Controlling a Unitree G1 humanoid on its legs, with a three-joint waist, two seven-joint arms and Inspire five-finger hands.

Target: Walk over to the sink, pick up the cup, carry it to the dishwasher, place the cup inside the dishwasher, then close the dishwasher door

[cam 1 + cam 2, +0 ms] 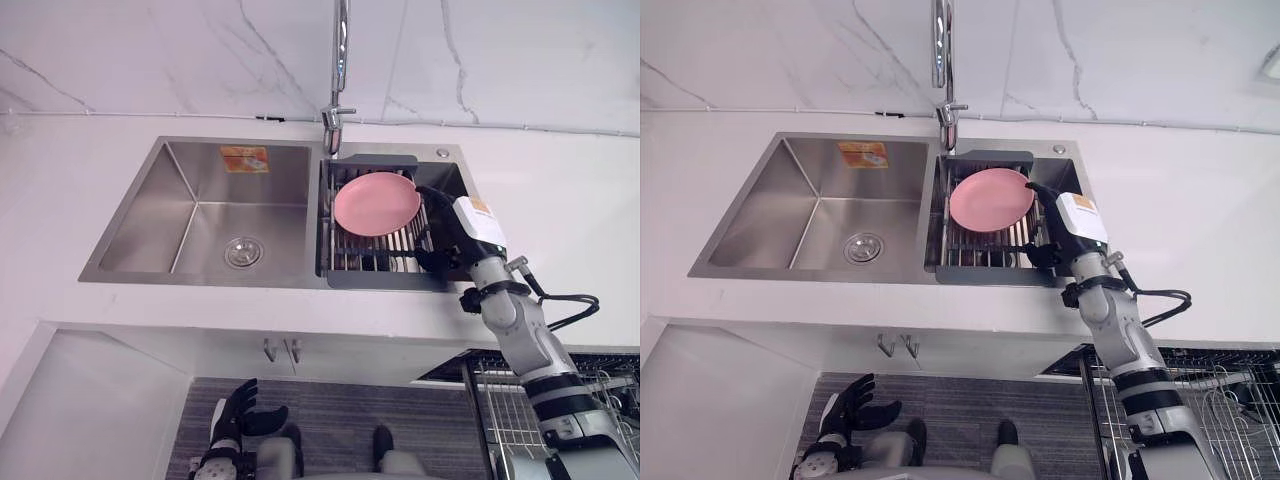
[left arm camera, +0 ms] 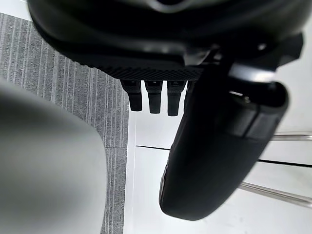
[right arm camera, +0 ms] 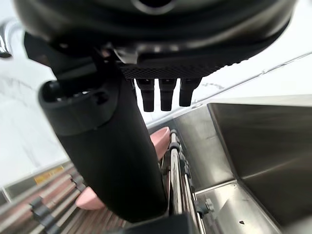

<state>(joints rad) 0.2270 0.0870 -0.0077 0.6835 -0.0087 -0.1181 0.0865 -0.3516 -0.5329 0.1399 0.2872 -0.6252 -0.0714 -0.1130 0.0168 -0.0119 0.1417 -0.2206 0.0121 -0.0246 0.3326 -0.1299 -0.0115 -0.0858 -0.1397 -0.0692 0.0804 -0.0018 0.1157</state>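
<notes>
Reaching into the sink's point(image 1: 200, 200) right basin, the right hand point(image 1: 440, 240) holds nothing, fingers straight, beside the rack point(image 1: 370, 255) bearing a pink plate point(image 1: 376, 203) (where the cup lies, I cannot tell). The left hand point(image 1: 235, 410) hangs low, fingers relaxed.

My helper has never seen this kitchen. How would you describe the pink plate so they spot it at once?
Find the double steel sink in the white counter, under the tall tap. Its right basin holds a dark dish rack, and the plate rests in it, left of the robot's right hand. It is the only round pink thing.
</notes>
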